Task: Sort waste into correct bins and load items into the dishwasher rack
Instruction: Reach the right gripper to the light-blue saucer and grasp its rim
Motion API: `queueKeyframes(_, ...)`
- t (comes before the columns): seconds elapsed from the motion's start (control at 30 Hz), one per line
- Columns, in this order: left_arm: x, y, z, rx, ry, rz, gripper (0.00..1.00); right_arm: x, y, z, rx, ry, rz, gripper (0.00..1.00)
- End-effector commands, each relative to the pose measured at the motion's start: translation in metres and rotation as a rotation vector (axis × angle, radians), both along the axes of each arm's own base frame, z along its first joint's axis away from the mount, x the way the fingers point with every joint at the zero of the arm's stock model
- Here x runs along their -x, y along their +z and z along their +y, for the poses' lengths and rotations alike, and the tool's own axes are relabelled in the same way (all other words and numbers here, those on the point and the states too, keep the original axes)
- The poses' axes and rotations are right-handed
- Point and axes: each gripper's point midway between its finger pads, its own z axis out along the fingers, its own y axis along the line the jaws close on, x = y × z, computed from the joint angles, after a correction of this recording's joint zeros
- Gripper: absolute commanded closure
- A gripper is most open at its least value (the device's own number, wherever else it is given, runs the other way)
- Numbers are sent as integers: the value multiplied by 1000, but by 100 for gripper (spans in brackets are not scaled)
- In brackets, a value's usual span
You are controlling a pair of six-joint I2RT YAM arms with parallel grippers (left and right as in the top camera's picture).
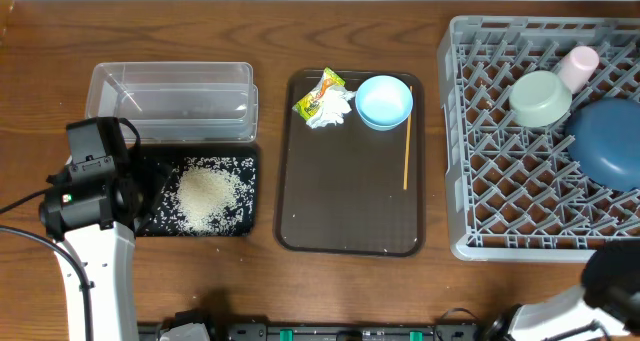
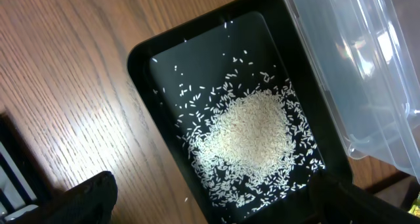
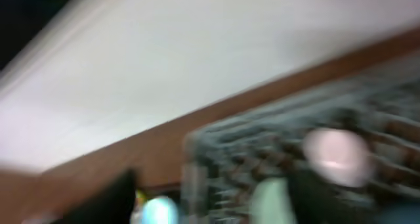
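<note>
Overhead: left claw (image 1: 148, 186) hovers at the black tray's (image 1: 250, 161) left edge. The rice (image 1: 208, 196) lies just right of it, presumably binned as food waste.
Left wrist: jaws wide apart and empty, rice heaped beneath them.
Right wrist: motion blur, so the right claw's opening cannot be told. Dishwasher rack (image 3: 262, 152) ahead.

Dark brown serving tray (image 1: 345, 196), rounded corners, lying flat on brown wood-grain table (image 1: 300, 26)

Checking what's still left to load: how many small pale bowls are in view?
2. One pale bowl sits on the brown tray, beside the crumpled wrapper; the second bowl lies in the grey rack, by the pink cup. None appears hidden.
</note>
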Motion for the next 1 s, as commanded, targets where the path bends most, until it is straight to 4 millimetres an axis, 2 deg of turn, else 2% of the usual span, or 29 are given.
queueKeyframes(0.0,-1,5,3,-7,17,-8,4,10,33,82,-50,236,-75,1)
queueKeyframes(0.03,-1,5,3,-7,17,-8,4,12,35,107,-50,289,-73,1)
queueKeyframes(0.1,-1,5,3,-7,17,-8,4,13,33,139,-20,373,-75,1)
queueKeyframes(0.17,-1,5,3,-7,17,-8,4,12,20,168,20,406,-23,1)
queueKeyframes(0.33,-1,5,3,-7,17,-8,4,7,-51,208,230,325,247,1)
queueKeyframes(0.43,-1,5,3,-7,17,-8,4,11,-92,239,346,348,377,1)
queueKeyframes(0.6,-1,5,3,-7,17,-8,4,14,-151,293,471,444,503,1)
queueKeyframes(0.73,-1,5,3,-7,17,-8,4,15,-194,328,520,517,567,1)
queueKeyframes(0.77,-1,5,3,-7,17,-8,4,15,-203,334,523,528,582,3)
queueKeyframes(0.9,-1,5,3,-7,17,-8,4,19,-246,353,588,565,653,26)
queueKeyframes(0.97,-1,5,3,-7,17,-8,4,20,-266,357,638,558,687,29)
